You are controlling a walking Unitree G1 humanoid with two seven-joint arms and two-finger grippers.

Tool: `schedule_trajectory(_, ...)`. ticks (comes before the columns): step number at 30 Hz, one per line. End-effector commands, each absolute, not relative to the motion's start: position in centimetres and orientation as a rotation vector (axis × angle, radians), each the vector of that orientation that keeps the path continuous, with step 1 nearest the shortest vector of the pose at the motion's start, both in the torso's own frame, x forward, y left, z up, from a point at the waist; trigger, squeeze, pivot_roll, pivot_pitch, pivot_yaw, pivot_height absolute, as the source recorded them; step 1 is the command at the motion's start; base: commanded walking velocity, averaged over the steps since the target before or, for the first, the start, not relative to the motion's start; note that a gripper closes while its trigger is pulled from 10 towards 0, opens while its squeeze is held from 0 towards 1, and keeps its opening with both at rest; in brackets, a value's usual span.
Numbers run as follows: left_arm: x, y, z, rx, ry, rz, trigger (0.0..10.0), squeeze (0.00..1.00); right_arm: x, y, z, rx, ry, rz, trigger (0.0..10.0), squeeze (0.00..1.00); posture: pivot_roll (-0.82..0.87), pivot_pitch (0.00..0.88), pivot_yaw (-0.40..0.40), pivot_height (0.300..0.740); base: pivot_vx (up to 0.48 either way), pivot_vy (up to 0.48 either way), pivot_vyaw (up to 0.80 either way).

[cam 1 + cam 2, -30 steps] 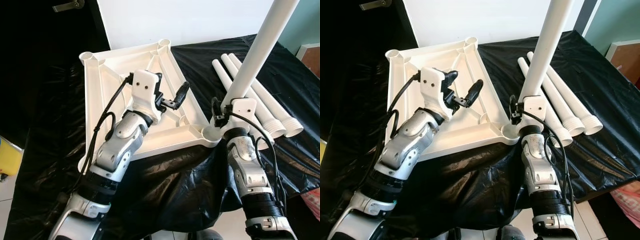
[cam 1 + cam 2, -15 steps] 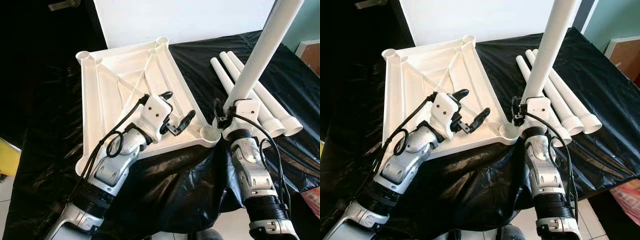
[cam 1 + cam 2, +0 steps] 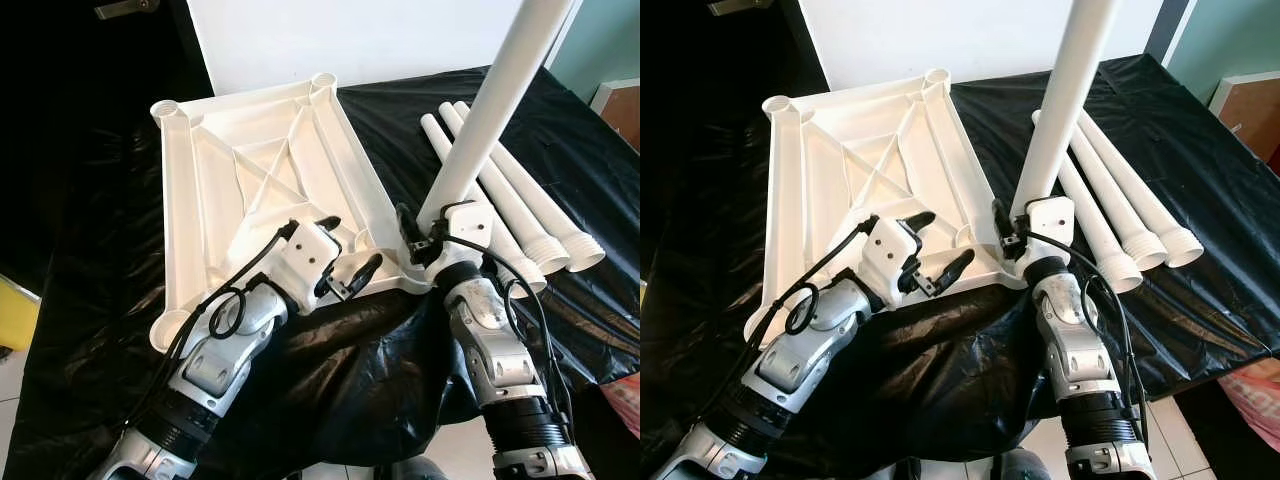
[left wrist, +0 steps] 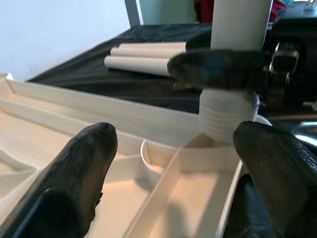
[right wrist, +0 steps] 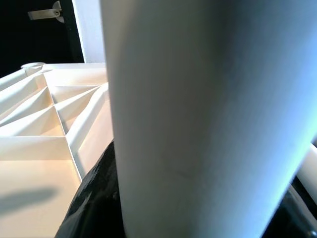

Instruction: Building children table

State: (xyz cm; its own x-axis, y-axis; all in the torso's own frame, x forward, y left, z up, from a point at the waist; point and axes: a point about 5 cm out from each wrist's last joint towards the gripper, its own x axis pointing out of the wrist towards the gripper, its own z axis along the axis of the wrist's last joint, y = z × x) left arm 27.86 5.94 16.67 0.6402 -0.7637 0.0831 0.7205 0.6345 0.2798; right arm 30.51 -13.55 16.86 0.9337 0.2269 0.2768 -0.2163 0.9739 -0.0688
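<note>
A white table top point(image 3: 250, 170) lies upside down on the black cloth point(image 3: 330, 370), ribs up, with round sockets at its corners. My right gripper point(image 3: 432, 232) is shut on a long white leg point(image 3: 490, 120) and holds it nearly upright, leaning away to the right. In the left wrist view the leg's threaded end point(image 4: 229, 116) stands at the near right corner socket; whether it is seated I cannot tell. My left gripper point(image 3: 352, 243) is open over the table top's near edge, just left of that corner, with nothing between its fingers.
Three more white legs point(image 3: 510, 190) lie side by side on the cloth to the right of the table top. The cloth hangs over the near edge. A yellow object point(image 3: 15, 310) sits on the floor at far left, and a white panel point(image 3: 350, 40) stands behind.
My left gripper has drawn back from the middle of the table top to its near edge by the corner, staying open. The held leg has shifted slightly left at its lower end.
</note>
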Motion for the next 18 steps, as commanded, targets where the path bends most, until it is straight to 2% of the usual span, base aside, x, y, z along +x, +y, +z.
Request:
schedule_trajectory(1, 26.8, 5.3, 16.1, 0.245, -0.160, -1.013, 10.0, 0.00, 30.2, -13.4, 16.9, -0.044, -0.300, 0.242, 10.0, 0.00, -0.01, 0.143, 0.008, 0.740, 0.000, 0.000, 0.00)
schedule_trajectory(18, 25.9, 5.5, 16.1, 0.174, -0.098, -1.060, 10.0, 0.00, 29.2, -14.6, 14.7, -0.082, -0.213, 0.255, 10.0, 0.00, -0.01, 0.137, -0.001, 0.740, 0.000, 0.000, 0.00)
